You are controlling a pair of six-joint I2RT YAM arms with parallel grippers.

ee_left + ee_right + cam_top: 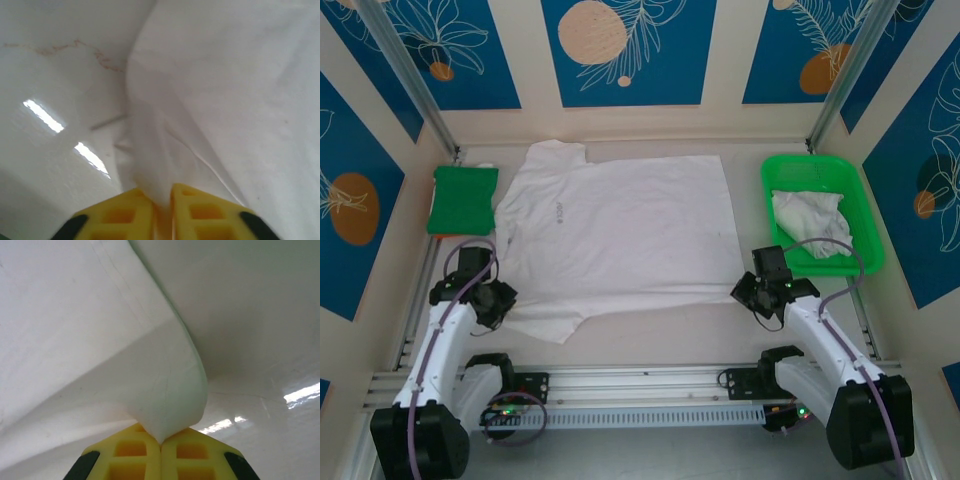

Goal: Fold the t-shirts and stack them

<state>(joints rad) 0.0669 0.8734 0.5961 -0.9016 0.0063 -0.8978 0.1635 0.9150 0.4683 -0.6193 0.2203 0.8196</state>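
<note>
R hand (160, 439) pinched shut on spread t-shirt (620, 230) hem; L hand (162, 200) nearly shut, same cloth between. Just beyond R hand: green tray (775, 172) w/ crumpled t-shirt (810, 222).

T-shirt (620, 235) centre; tray (807, 162) right, perhaps second shirt (810, 220) inside.

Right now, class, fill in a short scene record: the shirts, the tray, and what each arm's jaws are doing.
spread t-shirt: flat on table, collar leftward
second t-shirt: crumpled in green tray
left jaws: pinching the spread t-shirt's near-left edge
right jaws: shut on its near-right corner
folds visible: none yet
</note>
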